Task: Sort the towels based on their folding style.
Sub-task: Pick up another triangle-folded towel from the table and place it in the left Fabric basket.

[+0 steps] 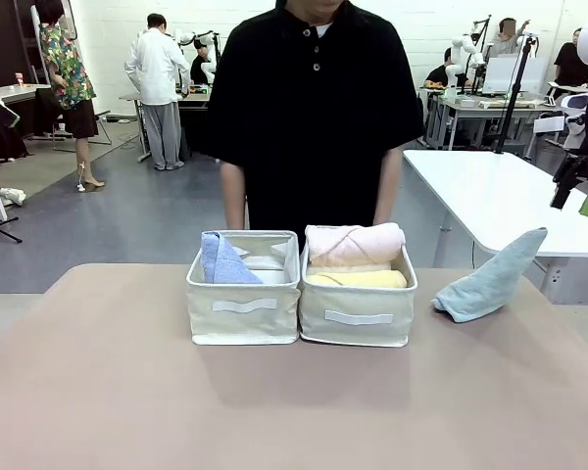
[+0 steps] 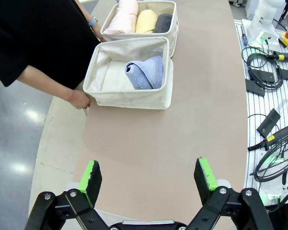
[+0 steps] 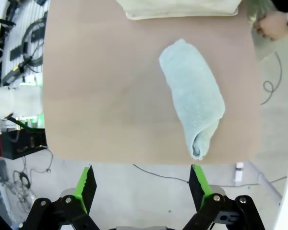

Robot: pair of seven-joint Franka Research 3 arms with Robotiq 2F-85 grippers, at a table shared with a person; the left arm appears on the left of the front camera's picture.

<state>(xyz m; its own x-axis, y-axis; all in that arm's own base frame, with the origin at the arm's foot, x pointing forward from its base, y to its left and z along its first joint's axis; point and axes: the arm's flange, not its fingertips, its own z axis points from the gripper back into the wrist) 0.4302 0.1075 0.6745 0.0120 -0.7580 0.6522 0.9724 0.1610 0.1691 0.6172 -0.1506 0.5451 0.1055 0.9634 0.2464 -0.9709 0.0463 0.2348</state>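
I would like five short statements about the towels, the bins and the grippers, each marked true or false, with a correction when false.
1. The teal towel lies on the table, outside both bins. True.
2. The blue towel shares a bin with the pink towel. False: the blue one is in the left bin, the pink in the right bin.
3. The right gripper is shut on the teal towel. False: it is open above the towel, holding nothing.
4. The left gripper is open and empty. True.
5. The two bins stand far apart. False: they stand side by side, touching.
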